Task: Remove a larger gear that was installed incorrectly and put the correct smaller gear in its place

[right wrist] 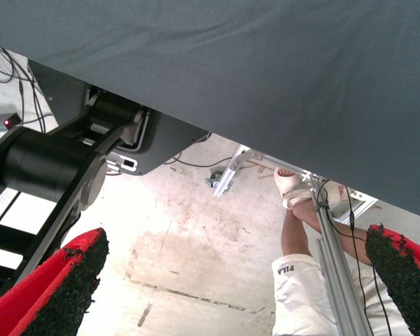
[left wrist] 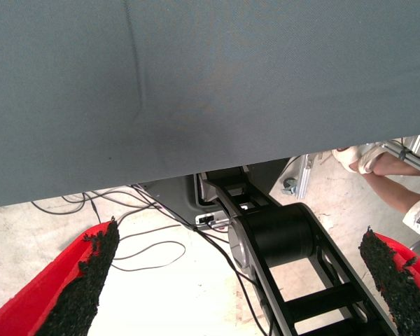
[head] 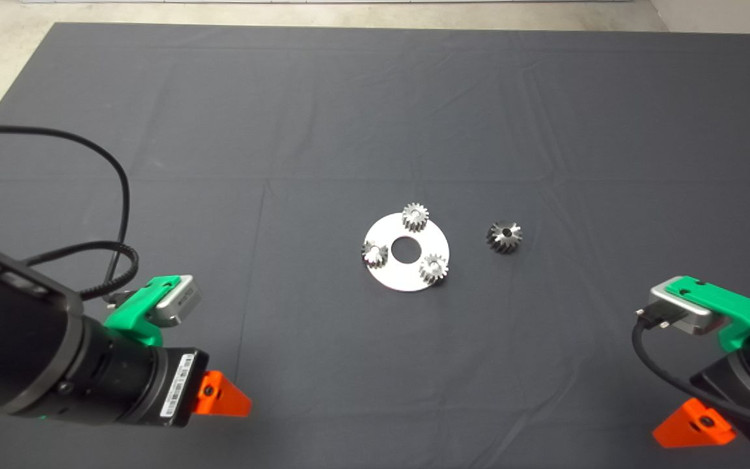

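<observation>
**Both hands parked, big gear off the plate**

While both arms wait at the near corners of the bench, we see three small silver gears standing on the round plate [head: 407,270] at the middle of the mat [head: 375,117]. One small gear [head: 415,217] sits at the plate's far edge, another [head: 374,253] at its left edge, and the third [head: 433,267] at its near right edge; all three ring the plate's centre hole. We cannot tell which of them is the replacement.

Just right of the plate, apart from it, the big gear [head: 504,236] lies on the bare mat, darker than the rest, its dark centre hole facing up.

Our left hand [left wrist: 238,290] hangs over the lower left edge of the bench, fingers [left wrist: 80,283] spread wide and holding nothing. Our right hand [right wrist: 231,290] hangs over the lower right edge, fingers [right wrist: 63,290] likewise spread and bare.

Between the fingers, both wrist views show the mat's edge, the robot's black frame, cables on the floor, and a person's leg [right wrist: 294,231] beside an aluminium stand.
</observation>
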You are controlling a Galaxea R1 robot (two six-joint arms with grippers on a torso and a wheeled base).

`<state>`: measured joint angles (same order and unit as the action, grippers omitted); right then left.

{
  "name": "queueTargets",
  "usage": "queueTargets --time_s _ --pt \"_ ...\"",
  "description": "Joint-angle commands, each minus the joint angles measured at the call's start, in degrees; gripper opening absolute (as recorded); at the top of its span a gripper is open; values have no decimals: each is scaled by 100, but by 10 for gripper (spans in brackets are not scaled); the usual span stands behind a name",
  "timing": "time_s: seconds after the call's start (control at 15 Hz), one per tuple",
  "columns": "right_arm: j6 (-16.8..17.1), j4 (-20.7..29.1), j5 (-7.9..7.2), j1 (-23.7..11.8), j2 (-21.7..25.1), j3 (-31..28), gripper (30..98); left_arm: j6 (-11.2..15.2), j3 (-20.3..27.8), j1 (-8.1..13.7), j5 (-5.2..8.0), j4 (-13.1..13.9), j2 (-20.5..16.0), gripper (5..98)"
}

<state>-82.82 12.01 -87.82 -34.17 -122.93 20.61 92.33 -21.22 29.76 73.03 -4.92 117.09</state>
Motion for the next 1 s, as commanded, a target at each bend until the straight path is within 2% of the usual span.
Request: queueTargets --time_s 0.0,0.13,0.27,0.4,0.53,0.67,0.73,0.8,0.87,0.93 --pt "-6 122 -473 -125 -8 -24 970 31 94 74 9 79 -50 883" --pt "113 26 -473 -125 -23 173 970 13 94 74 9 79 -50 883" --pt "774 -367 -482 -99 -374 1293 969 4 94 74 20 88 -50 883" --pt "1263 -419 -508 -113 -1054 2047 970 31 126 57 -8 103 -46 883" --pt "1903 -445 -508 -229 -1802 3110 970 -73 94 48 18 97 -102 883" --pt "2193 -454 -517 -257 -2360 3794 970 -336 52 57 -8 88 -90 883" --pt "2241 -462 -501 -291 -2625 4117 970 -287 76 57 -43 79 -155 883" --pt "2479 -488 -482 -292 -3072 4814 970 -285 85 56 -35 79 -181 883" --pt "3018 -528 -499 -275 -3791 5839 970 -334 45 65 -35 88 -168 883" --pt "3421 -542 -508 -275 -4286 6525 970 -339 41 66 -35 88 -156 883"
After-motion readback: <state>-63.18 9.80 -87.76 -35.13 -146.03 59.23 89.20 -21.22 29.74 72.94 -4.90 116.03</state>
